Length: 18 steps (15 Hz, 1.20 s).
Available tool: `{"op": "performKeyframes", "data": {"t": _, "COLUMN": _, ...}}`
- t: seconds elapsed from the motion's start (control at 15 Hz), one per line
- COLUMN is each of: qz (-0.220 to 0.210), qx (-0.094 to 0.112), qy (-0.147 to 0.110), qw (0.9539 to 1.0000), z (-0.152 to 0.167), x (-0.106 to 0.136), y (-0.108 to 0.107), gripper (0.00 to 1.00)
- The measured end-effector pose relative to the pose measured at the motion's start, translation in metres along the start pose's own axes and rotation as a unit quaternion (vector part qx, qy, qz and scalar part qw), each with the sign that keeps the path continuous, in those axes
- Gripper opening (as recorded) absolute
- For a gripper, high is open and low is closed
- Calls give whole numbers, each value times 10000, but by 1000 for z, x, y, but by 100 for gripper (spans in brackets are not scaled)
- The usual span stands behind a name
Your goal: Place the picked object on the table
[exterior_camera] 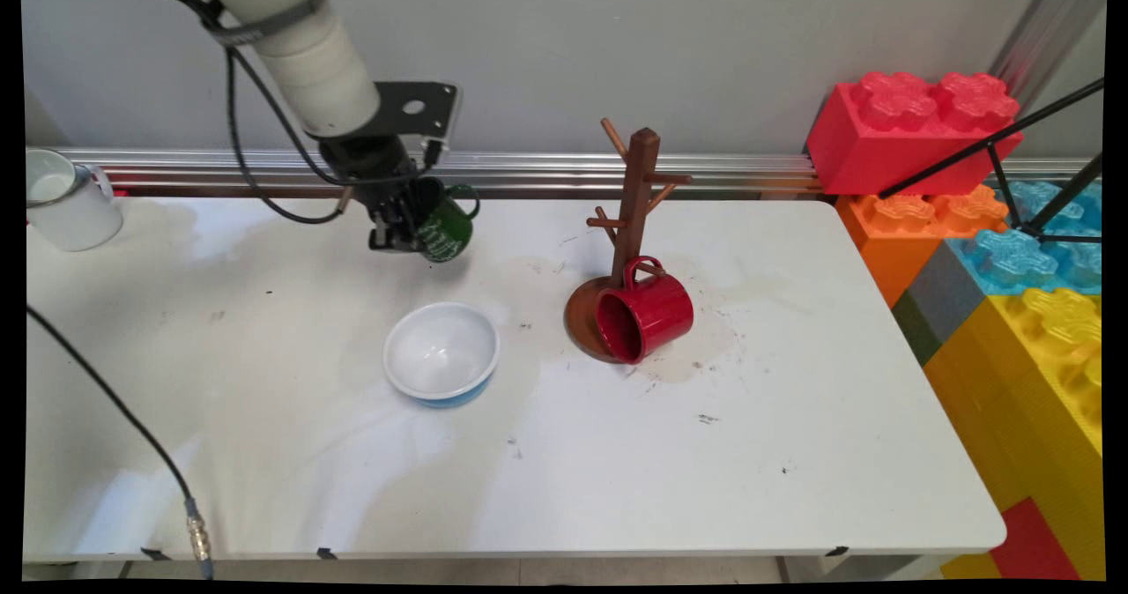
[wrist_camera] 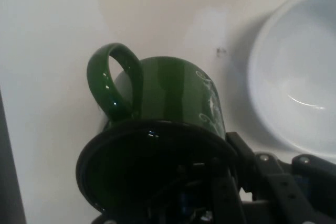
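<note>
Up near the worktop's [exterior_camera: 264,453] far edge, the black two-finger tool [exterior_camera: 407,224] has hold of a glossy dark green ceramic mug with pale lettering [exterior_camera: 445,228], lifted clear of the white surface and tilted. In the hand view the tool [wrist_camera: 210,203] has one finger inside the mug's [wrist_camera: 173,108] dark mouth and the other outside, closed on the rim wall; the mug's loop handle sticks out to the left there, and in the main view it points toward the wall.

Below the tool, nearer the camera, a white round bowl with a blue band at its foot [exterior_camera: 441,352] sits upright on the worktop; in the hand view its rim [wrist_camera: 262,77] shows at the right edge, just beside the held mug.

To the right of the bowl stands a brown wooden mug tree with short pegs and a round base [exterior_camera: 636,197]. A glossy red mug [exterior_camera: 648,312] hangs by its handle from a low peg, its mouth facing the camera and its handle up.

At the far left edge of the worktop stands a white enamel mug [exterior_camera: 66,202], upright, well apart from the rest. Large plastic building blocks in red, orange, blue and yellow [exterior_camera: 996,224] are stacked beside the worktop's right end.
</note>
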Motion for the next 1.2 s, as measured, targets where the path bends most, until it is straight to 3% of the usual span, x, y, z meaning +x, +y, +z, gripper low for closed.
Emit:
{"op": "performKeyframes", "data": {"t": 0.53, "qz": 525, "qx": -23, "qy": -357, "qw": 9980, "z": 55, "x": 34, "y": -12, "gripper": 0}}
{"op": "performKeyframes", "data": {"t": 1.2, "qz": 901, "qx": -221, "qy": -664, "qw": 9935, "z": 89, "x": 40, "y": -7, "gripper": 0}}
